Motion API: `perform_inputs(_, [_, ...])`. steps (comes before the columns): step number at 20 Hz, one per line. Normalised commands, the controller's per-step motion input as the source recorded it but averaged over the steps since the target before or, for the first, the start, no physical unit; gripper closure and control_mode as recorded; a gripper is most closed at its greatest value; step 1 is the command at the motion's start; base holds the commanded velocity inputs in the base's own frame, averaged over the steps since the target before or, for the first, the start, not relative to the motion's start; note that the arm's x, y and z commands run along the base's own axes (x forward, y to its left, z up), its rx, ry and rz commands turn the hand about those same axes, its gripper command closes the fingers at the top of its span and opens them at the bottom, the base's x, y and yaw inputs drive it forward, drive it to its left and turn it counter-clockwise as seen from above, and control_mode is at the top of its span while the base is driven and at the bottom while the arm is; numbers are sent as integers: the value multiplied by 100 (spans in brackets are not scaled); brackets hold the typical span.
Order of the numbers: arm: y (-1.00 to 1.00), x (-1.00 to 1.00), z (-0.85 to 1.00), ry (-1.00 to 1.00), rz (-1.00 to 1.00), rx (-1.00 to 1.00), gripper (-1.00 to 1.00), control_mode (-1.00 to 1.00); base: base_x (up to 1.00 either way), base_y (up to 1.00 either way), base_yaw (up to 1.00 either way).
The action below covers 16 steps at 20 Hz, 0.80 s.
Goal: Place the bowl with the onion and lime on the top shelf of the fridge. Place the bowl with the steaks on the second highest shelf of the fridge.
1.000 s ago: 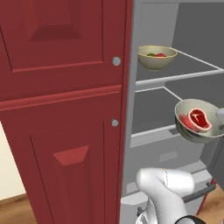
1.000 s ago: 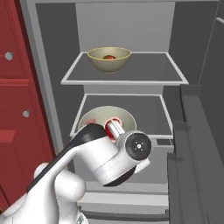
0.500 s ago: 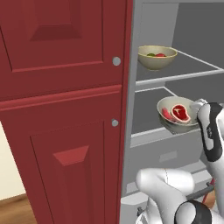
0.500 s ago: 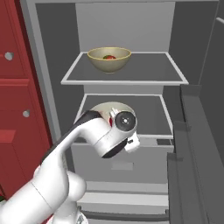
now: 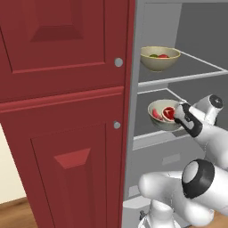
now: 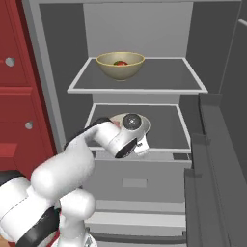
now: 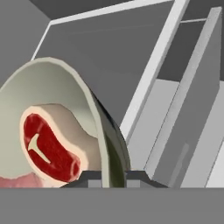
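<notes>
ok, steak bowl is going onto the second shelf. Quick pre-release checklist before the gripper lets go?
1. Gripper shut on the rim of the steak bowl: ok, the fingertips pinch the rim in the hand view.
2. Steaks inside the bowl: ok.
3. Bowl over the second highest shelf: ok, it sits between that shelf's rims.
4. Bowl level and resting on the shelf: cannot tell; it looks tilted toward the arm and contact with the shelf is not visible.
5. Bowl with onion and lime on the top shelf: ok.
6. Fridge open, path out free: ok.
</notes>
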Motion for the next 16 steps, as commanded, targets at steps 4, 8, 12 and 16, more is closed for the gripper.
perform_inputs(4, [0,100,-23,5,-5,0,100,-100,0,0,0])
perform_inputs(8, [0,100,-4,0,-5,0,100,-100,0,0,0])
perform_inputs(12, [0,89,-6,0,-1,0,-100,-100,0,0,0])
perform_inputs(16, [-10,-12,0,-2,0,1,-100,-100,0,0,0])
